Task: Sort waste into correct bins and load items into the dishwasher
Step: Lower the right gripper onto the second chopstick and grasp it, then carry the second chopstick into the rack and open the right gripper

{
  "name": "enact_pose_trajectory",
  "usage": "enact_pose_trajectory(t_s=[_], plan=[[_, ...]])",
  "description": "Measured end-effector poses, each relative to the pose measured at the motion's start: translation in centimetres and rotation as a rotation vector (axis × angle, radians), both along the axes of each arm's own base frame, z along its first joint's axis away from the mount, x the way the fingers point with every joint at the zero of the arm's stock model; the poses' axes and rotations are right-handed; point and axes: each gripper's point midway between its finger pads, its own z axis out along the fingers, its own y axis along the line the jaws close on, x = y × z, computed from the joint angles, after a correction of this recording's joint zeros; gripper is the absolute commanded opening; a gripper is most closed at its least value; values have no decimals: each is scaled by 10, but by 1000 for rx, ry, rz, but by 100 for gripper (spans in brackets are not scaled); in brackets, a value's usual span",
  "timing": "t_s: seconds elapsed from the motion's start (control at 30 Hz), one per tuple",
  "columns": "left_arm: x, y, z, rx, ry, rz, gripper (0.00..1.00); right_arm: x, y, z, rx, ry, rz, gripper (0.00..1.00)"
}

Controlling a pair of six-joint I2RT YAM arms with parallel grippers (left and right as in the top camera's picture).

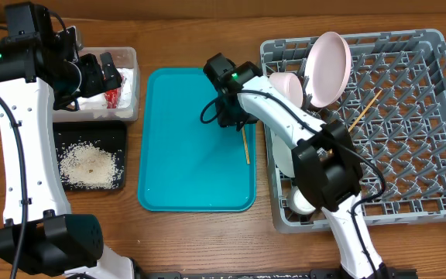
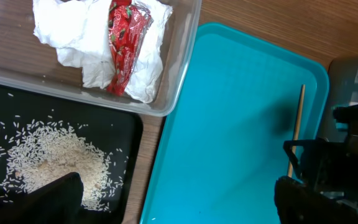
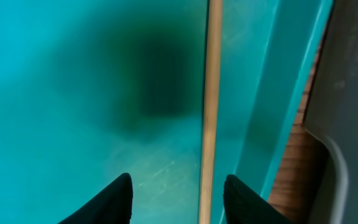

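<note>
A wooden chopstick (image 1: 245, 145) lies on the teal tray (image 1: 184, 167) near its right edge. My right gripper (image 3: 178, 196) is open just above it, the chopstick (image 3: 211, 93) between the fingers, nearer the right one. The second chopstick (image 1: 364, 109) rests in the grey dish rack (image 1: 409, 132) with a large plate (image 1: 327, 66), a bowl (image 1: 289, 84) and a small cup (image 1: 302, 202). My left gripper (image 1: 108, 71) is open and empty above the clear tub (image 1: 130, 58), which holds the white napkin (image 2: 92, 37) and red scrap (image 2: 124, 40). Rice crumbs (image 1: 88, 163) lie in the black tray (image 1: 118, 132).
The rack stands right against the teal tray's right side. The teal tray (image 2: 229, 124) fills the table's middle, with the tub and black tray close on its left. Bare wood shows along the front edge.
</note>
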Motion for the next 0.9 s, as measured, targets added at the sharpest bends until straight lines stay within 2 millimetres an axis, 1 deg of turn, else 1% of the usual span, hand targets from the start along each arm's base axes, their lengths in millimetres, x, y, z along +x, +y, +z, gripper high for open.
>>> enact_pose_trajectory(t_s=[0.1, 0.23, 0.27, 0.33, 0.43, 0.47, 0.7, 0.8, 0.83, 0.9], plan=[[0, 0, 0, 0, 0, 0, 100, 1, 0, -7, -8, 6, 1, 47], [0, 0, 0, 0, 0, 0, 100, -2, -1, -25, -20, 39, 2, 39], [0, 0, 0, 0, 0, 0, 100, -3, 1, -24, -11, 42, 6, 36], [0, 0, 0, 0, 0, 0, 100, -3, 3, -25, 1, 49, 5, 28], [0, 0, 0, 0, 0, 0, 100, -6, 7, -25, 23, 66, 12, 6], [0, 0, 0, 0, 0, 0, 100, -7, 8, -25, 29, 72, 16, 4], [0, 0, 0, 0, 0, 0, 100, -14, 11, -22, 45, 111, 16, 4], [0, 0, 0, 0, 0, 0, 100, -13, 12, -10, 49, 114, 17, 4], [0, 0, 0, 0, 0, 0, 100, -6, 18, 5, 71, 85, 19, 4], [0, 0, 0, 0, -1, 0, 100, 0, 19, 36, 83, 54, 18, 4]])
